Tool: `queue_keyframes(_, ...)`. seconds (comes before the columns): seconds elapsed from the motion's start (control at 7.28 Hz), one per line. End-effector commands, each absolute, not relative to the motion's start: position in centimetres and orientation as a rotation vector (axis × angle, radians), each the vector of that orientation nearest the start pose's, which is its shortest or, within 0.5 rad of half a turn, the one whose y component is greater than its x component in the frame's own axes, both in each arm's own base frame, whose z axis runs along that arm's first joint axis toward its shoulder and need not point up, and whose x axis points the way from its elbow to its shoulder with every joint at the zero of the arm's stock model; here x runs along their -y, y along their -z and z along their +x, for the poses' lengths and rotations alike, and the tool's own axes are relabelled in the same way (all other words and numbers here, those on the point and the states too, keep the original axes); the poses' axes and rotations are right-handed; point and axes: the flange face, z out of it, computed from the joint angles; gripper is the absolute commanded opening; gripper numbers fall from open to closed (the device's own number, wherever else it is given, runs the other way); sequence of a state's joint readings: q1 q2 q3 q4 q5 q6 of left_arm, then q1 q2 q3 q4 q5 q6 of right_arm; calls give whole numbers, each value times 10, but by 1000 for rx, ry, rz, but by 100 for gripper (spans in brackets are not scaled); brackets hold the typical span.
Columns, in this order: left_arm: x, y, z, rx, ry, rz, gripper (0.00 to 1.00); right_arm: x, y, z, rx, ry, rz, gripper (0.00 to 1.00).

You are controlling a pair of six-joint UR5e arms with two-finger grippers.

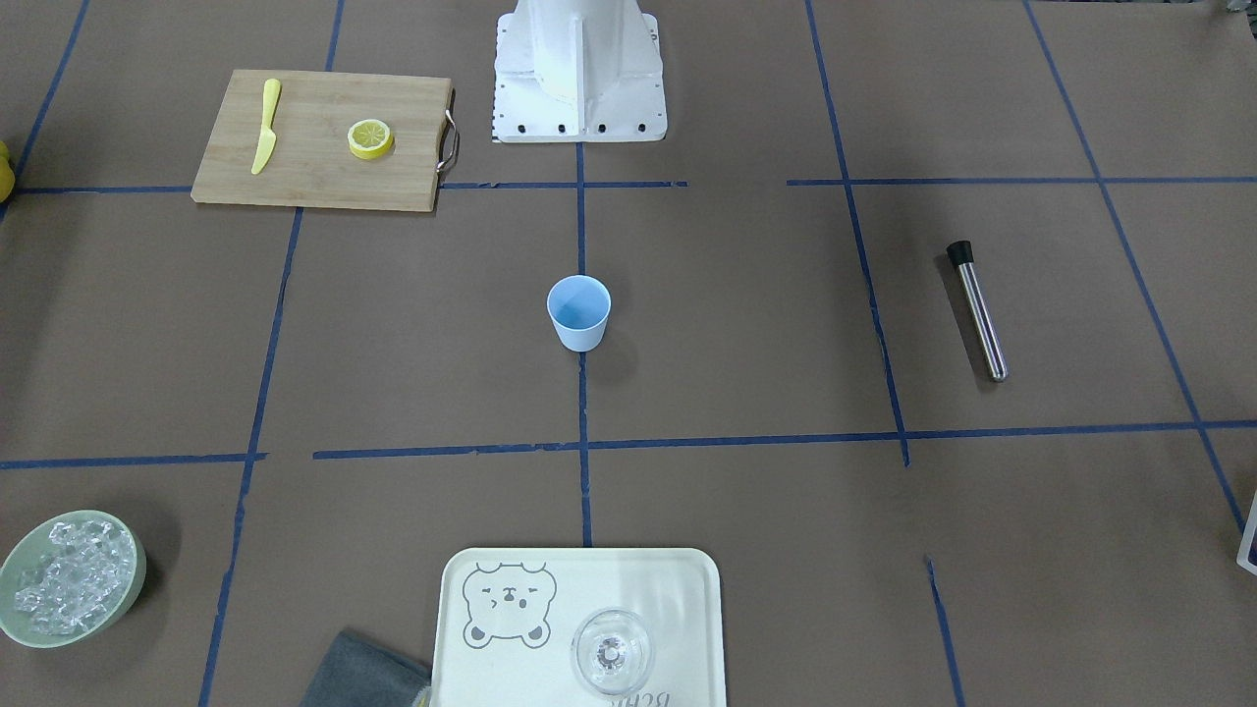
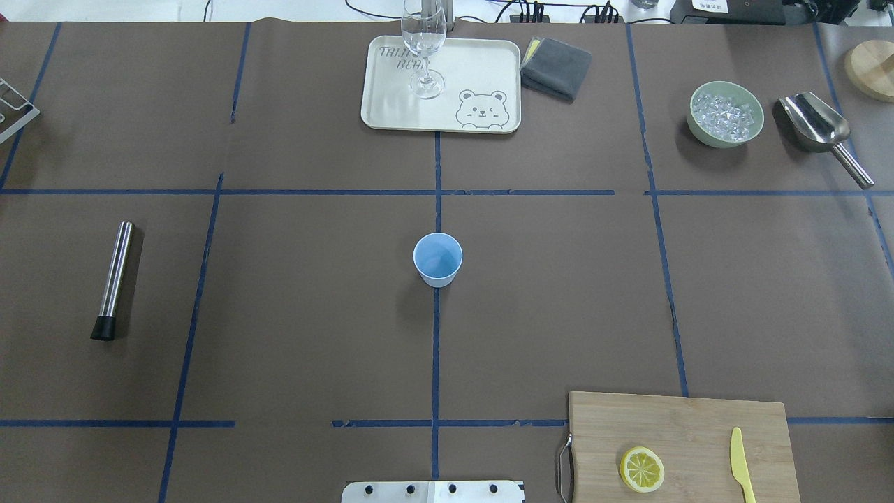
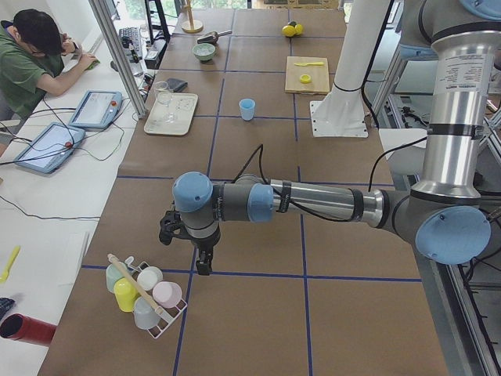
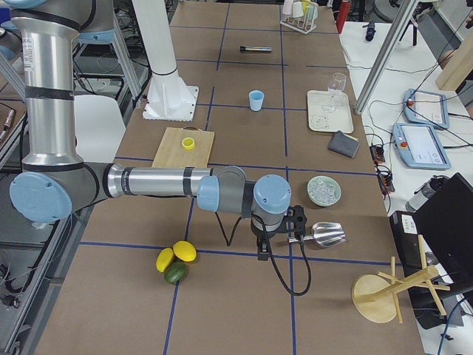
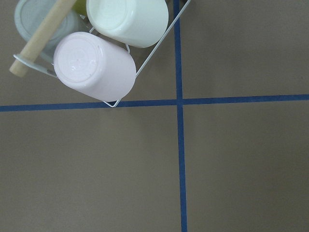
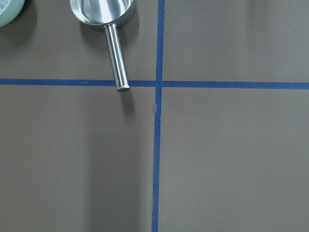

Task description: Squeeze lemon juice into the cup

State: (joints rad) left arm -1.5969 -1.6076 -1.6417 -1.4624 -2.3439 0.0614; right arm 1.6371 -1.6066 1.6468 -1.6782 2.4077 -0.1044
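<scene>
The light-blue cup stands upright and empty at the table's middle; it also shows in the overhead view. A round yellow lemon piece with a pale segment pattern lies on the wooden cutting board, also in the overhead view. It looks thick, like stacked slices; no single slice lies apart from it. My left gripper hangs over the table's far left end by a cup rack. My right gripper hangs over the far right end. I cannot tell whether either is open or shut.
A yellow knife lies on the board. A metal muddler lies at the left. A tray holds a clear glass. A grey cloth, a bowl of ice and a metal scoop stand at the back.
</scene>
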Motion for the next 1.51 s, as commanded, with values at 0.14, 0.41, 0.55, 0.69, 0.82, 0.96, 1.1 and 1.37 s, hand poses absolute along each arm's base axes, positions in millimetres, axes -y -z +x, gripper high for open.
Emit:
queue_keyframes(0.14, 504, -609, -77, -772, -41, 51, 100, 474, -634, 91, 838, 9, 27, 100)
queue_keyframes(0.41, 509, -580, -77, -771, -60, 107, 100, 514, -574, 72, 830, 82, 115, 100)
queue_keyframes(0.55, 511, -559, -75, -769, -85, 160, 100, 541, -541, 47, 828, 143, 148, 100)
queue_keyframes(0.69, 516, -544, -65, -768, -125, 227, 100, 557, -521, 31, 831, 183, 171, 100)
queue_keyframes(0.82, 523, -535, -34, -777, -165, 215, 100, 556, -515, 24, 847, 191, 172, 100)
queue_keyframes(0.96, 540, -507, 7, -795, -149, 205, 100, 555, -508, 16, 869, 197, 171, 100)
queue_keyframes(1.1, 540, -484, 29, -809, -142, 219, 100, 552, -493, 1, 878, 159, 154, 100)
queue_keyframes(1.37, 543, -471, 50, -834, -144, 230, 100, 529, -426, -66, 892, 89, 119, 100)
